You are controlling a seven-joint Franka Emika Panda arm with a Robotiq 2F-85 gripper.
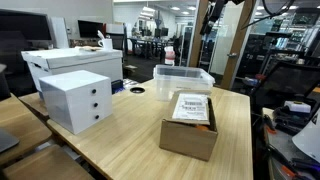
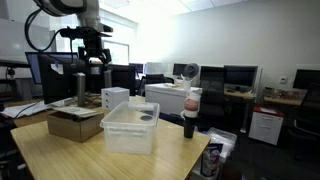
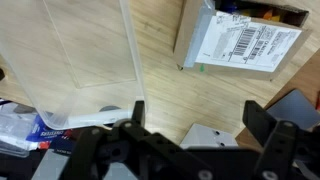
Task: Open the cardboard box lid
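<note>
- Cardboard box (image 1: 188, 135) rests on the table (image 1: 130, 142), its labelled lid (image 1: 192, 108) facing up.
- Clear bin (image 1: 183, 78) stands just beside the box.
- Gripper (image 2: 94, 66) hangs above the box, jaws spread and empty.

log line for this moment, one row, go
phase: pre-grasp | gripper: open, empty, raised clear of box | cardboard box: on table, untouched | lid: label facing up, not gripped | nearby: clear plastic bin

You see your gripper (image 3: 198, 125) above the table (image 3: 160, 70), its jaws spread wide. The box (image 3: 240, 35), label (image 3: 245, 42) facing up, lies at top right. The clear bin (image 3: 80, 50) sits apart on its left.
</note>
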